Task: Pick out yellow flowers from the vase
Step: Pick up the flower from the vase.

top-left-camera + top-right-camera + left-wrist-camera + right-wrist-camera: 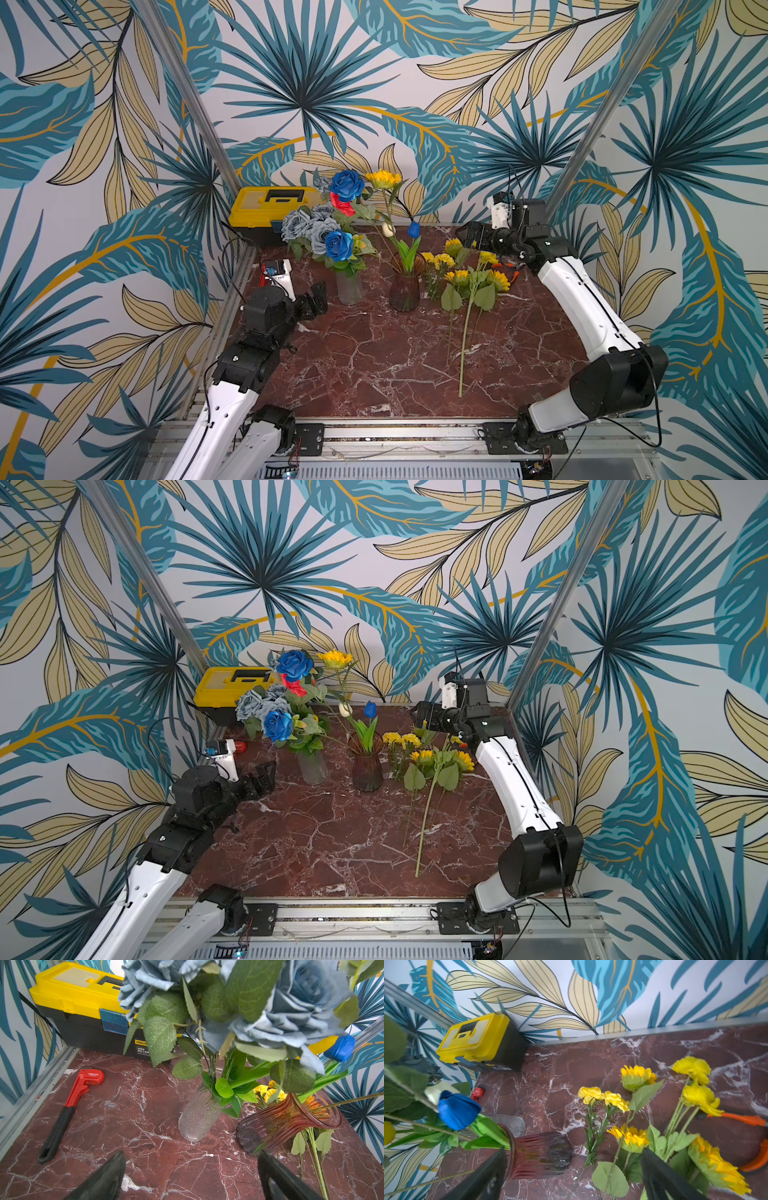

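The left gripper (316, 296) hovered above the left side of the dark red marble tabletop (374, 365), its jaws spread wide and empty and its black fingers (104, 1178) aimed toward the vases. Behind it a red pipe wrench with a black handle (70, 1103) lay flat, and a black plastic toolbox with a yellow lid (270, 205) sat in the back left corner. Just right of the gripper a clear textured glass vase (349, 286) stood upright, packed with grey, blue and red fabric roses (328, 232). Near it, apart, a ribbed amber glass vase (404, 291) held a white tulip (388, 229) and a blue tulip (413, 229). One tall yellow sunflower (383, 178) rose above them, its stem slanting down toward that vase. A small round yellow head (387, 1132) showed among the leaves; which vase held it could not be told. Right of the ribbed vase the other yellow flowers (469, 278) lay on the marble, heads to the back and stems toward the front, with pompom heads (440, 259) nearest the vase. The right gripper (465, 235) hung over the rearmost heads, its jaws wide, gripping nothing. An orange-handled tool (747, 1120) lay beside the blooms, partly hidden.
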Robot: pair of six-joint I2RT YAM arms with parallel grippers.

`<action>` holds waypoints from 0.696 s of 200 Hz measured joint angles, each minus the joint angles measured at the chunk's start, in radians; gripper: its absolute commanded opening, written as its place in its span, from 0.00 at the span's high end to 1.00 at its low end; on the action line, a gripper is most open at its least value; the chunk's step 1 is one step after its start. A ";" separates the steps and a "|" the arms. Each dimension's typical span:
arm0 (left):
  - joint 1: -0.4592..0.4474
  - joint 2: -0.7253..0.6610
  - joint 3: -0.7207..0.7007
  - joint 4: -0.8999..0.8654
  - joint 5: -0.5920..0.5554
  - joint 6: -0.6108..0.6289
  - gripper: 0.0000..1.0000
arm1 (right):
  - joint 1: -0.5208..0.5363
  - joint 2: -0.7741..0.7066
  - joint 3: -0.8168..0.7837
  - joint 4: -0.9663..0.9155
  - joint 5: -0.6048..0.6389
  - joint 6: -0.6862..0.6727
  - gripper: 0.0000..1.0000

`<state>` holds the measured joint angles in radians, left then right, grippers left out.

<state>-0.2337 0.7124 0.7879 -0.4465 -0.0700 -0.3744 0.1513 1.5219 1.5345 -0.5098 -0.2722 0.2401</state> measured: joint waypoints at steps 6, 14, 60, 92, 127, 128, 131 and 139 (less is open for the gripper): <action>0.000 0.000 0.000 0.000 0.000 0.000 0.01 | 0.011 -0.006 0.000 0.013 0.003 -0.006 0.03; 0.000 0.000 0.000 0.001 0.000 0.000 0.01 | 0.025 -0.013 0.000 0.032 0.003 -0.014 0.08; 0.002 0.001 -0.006 0.006 0.000 -0.005 0.01 | 0.134 -0.033 0.003 0.183 -0.077 -0.070 0.20; 0.002 0.001 -0.011 0.008 0.001 -0.009 0.01 | 0.205 -0.004 0.071 0.208 -0.146 -0.135 0.30; 0.003 0.001 -0.011 0.008 0.002 -0.011 0.01 | 0.241 0.076 0.196 0.198 -0.206 -0.186 0.40; 0.003 0.001 -0.011 0.008 0.002 -0.011 0.01 | 0.242 0.080 0.201 0.197 -0.207 -0.188 0.41; 0.003 0.001 -0.011 0.008 0.002 -0.011 0.01 | 0.245 0.090 0.212 0.192 -0.212 -0.194 0.41; 0.003 0.001 -0.011 0.008 0.003 -0.011 0.01 | 0.251 0.114 0.243 0.178 -0.218 -0.201 0.42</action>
<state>-0.2310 0.7136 0.7769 -0.4385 -0.0669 -0.3859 0.4019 1.6363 1.7775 -0.3321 -0.4904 0.0395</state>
